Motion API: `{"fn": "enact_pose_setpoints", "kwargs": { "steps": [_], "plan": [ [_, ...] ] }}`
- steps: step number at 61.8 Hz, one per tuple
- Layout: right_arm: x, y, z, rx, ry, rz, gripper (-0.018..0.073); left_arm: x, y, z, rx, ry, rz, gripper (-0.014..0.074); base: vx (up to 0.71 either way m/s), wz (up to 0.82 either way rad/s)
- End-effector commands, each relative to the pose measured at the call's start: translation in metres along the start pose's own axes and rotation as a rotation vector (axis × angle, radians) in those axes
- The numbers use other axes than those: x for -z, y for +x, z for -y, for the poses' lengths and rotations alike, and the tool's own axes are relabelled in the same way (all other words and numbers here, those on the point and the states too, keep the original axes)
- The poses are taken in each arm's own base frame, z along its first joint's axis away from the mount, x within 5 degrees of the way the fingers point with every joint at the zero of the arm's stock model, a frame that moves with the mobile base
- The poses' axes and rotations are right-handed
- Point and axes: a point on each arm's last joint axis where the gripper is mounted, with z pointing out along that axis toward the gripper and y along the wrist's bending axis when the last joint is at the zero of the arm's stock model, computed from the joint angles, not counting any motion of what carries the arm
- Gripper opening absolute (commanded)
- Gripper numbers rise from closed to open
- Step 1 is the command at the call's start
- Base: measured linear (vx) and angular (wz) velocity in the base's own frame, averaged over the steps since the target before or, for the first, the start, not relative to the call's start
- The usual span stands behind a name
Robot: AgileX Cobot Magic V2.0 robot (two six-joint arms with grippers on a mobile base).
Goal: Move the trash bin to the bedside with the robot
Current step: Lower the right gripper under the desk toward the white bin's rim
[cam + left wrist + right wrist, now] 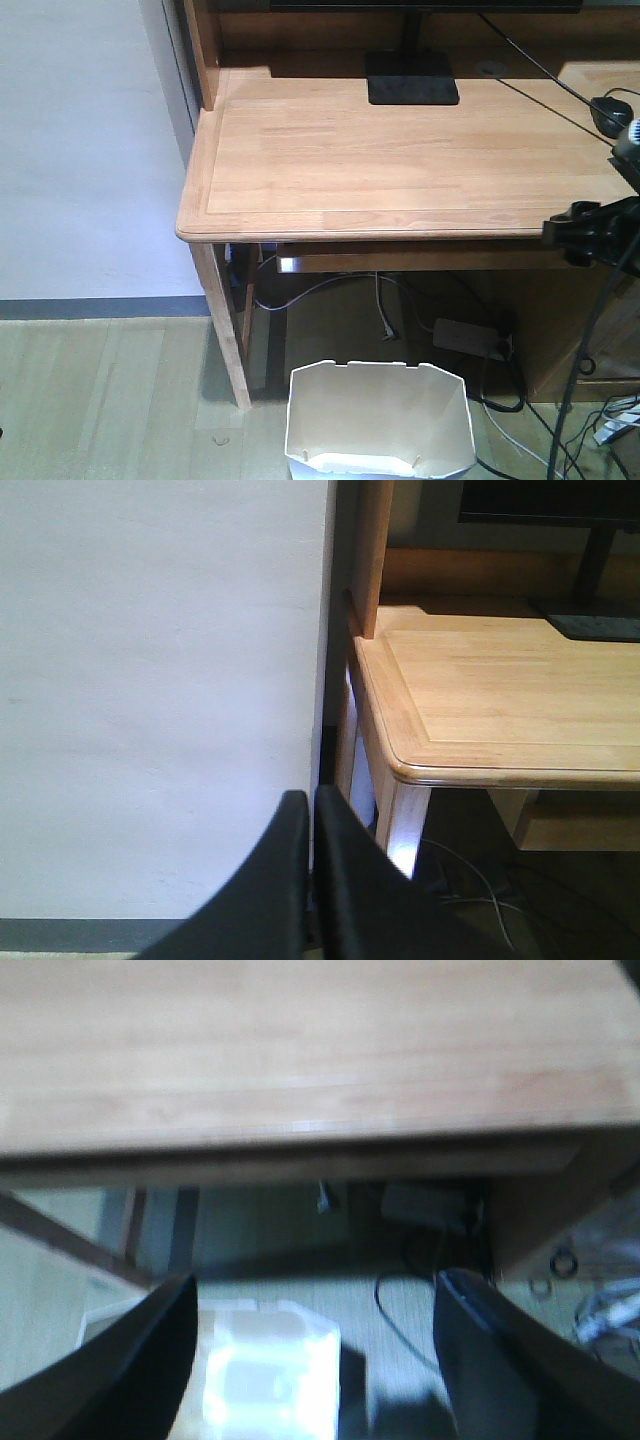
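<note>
- On my front view the light is soft and even, coming from above. The table (400, 150) top is bright and sharp, with a dark band of shadow along its back edge.
- Under the table it is dim, and the floor (100, 400) has a greenish cast.
- The trash bin (378, 420) glows white, and glare washes out its inner bottom.
- My left wrist view is crisp. The wall (150, 680) is pale and flat, and the left tool (308, 793) is a featureless black silhouette.
- My right wrist view is blurred throughout. The trash bin there is overexposed, and the right tool (317, 1280) is only dark shapes.
</note>
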Motion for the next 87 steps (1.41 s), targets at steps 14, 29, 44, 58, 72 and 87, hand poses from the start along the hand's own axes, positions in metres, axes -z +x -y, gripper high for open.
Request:
{"fn": "enact_pose_setpoints", "kwargs": {
  "steps": [14,29,44,58,72,87],
  "plan": [
    [-0.055,-0.016,-0.005,0.081,-0.063,-0.194,0.0493,0.0,-0.003,0.0,0.009,0.004,0.072,-0.0006,0.0,0.0],
    [-0.107,0.002,-0.005,0.115,-0.094,-0.331,0.0493,0.0,-0.003,0.0,0.009,0.004,0.072,-0.0006,0.0,0.0],
    [-0.155,0.029,-0.001,0.127,-0.077,-0.421,0.0493,0.0,-0.003,0.0,0.009,0.004,0.072,-0.0006,0.0,0.0],
    [-0.197,0.055,0.002,0.133,-0.062,-0.495,0.0493,0.0,-0.003,0.0,0.009,0.004,0.072,-0.0006,0.0,0.0],
    [-0.23,0.07,0.01,0.114,-0.056,-0.556,0.0493,0.0,-0.003,0.0,0.009,0.004,0.072,-0.0006,0.0,0.0],
    [-0.25,0.086,0.036,0.06,-0.049,-0.597,0.0485,0.0,-0.003,0.0,0.009,0.004,0.072,-0.0006,0.0,0.0]
  ]
}}
